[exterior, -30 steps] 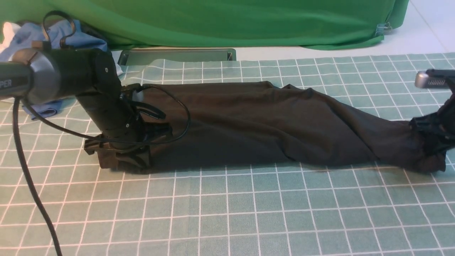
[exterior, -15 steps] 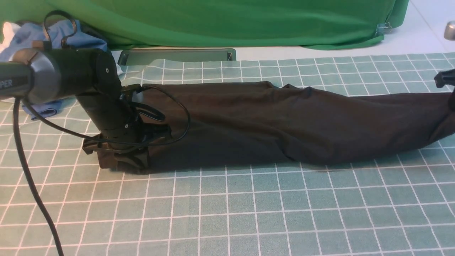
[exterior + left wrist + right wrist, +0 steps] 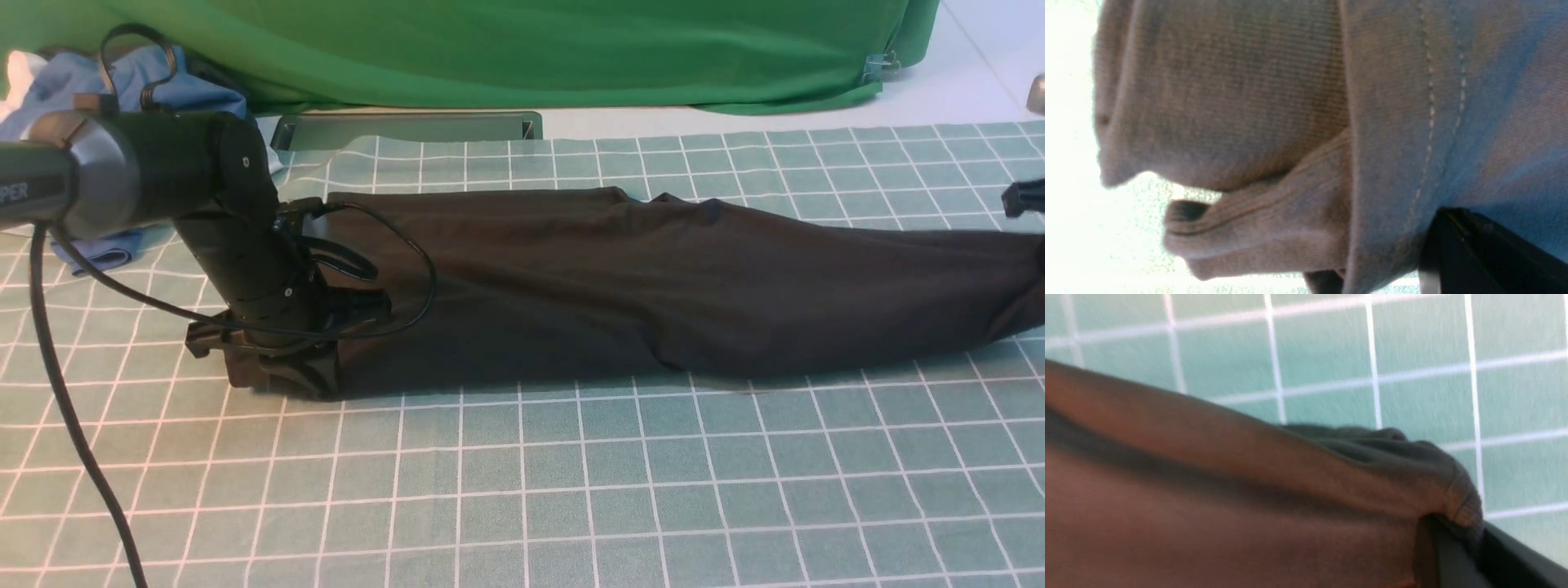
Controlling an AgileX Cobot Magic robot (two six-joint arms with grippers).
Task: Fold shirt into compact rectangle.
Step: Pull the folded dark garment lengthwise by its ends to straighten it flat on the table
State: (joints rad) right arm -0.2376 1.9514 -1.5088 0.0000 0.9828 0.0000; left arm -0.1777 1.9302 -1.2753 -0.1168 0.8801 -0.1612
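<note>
**Front view.** The shirt (image 3: pixel 653 286) is laid lengthwise across the bench (image 3: pixel 522 490) as a long, narrow black band. The bench is covered with a green checked cloth (image 3: pixel 735 155) lined in white. The shirt's left end is pressed down onto the bench under the left fingers (image 3: pixel 294 376), which are lowered there by the left arm (image 3: pixel 237 245). Black on black, so their gap cannot be read from this side. Toward the right the band is raised clear of the bench and runs out at the frame's edge. Only a small black part of the right arm (image 3: pixel 1024 198) is seen there. Slanting creases are noted in the right half. A black cable (image 3: pixel 65 408) is draped from the left arm down over the bench. A green backdrop (image 3: pixel 490 49) is hung behind. A blue garment (image 3: pixel 171 94) is heaped at the far left, behind the arm.

**Left wrist view.** The frame is filled by the shirt (image 3: pixel 1229 102), washed out to grey-brown. Ribbed knit and a double-stitched hem are made out. One of the left fingers (image 3: pixel 1486 253) is seen at the edge, with the cloth run in against it. The fingers are fully closed, and the shirt's edge is pinched between them.

**Right wrist view.** The picture is blurred. The shirt (image 3: pixel 1208 498) is seen as a taut ridge above the checked cloth. Its bunched end is gathered at the right fingers (image 3: pixel 1515 559), which are drawn nearly together and clamped on that bunch.
</note>
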